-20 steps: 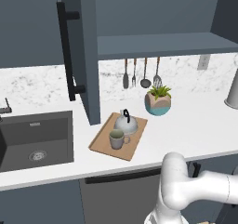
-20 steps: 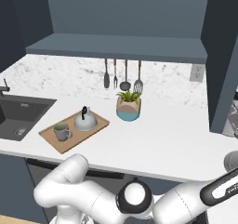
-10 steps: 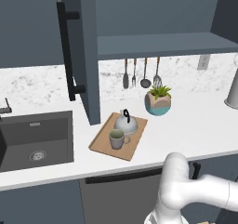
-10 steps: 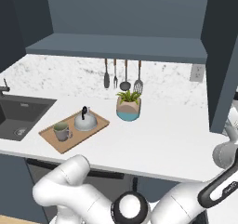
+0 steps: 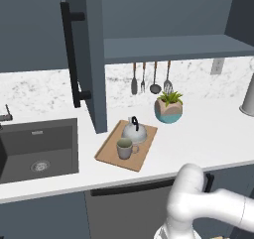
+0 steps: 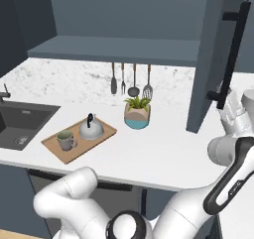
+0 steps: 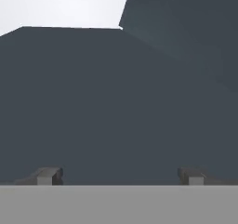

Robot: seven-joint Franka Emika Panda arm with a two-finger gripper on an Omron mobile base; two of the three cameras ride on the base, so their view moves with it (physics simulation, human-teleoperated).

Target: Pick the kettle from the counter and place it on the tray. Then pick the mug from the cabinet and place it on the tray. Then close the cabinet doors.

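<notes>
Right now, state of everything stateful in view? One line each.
kettle: upright on the tray, free.
mug: upright on the tray in front of the kettle, free.
tray: flat on the counter, carrying both.
left cabinet door: swung open.
right cabinet door: swung open.
cabinet: open, shelf bare.
pincer: open, holding nothing, facing a dark panel.

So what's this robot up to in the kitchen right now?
It's tidying up. The kettle and the mug already sit on the tray on the counter. The cabinet doors stand open. The arm has swung to the right-hand door, and its gripper, open and holding nothing, is close by that door's black handle, already pushing it shut.
</notes>
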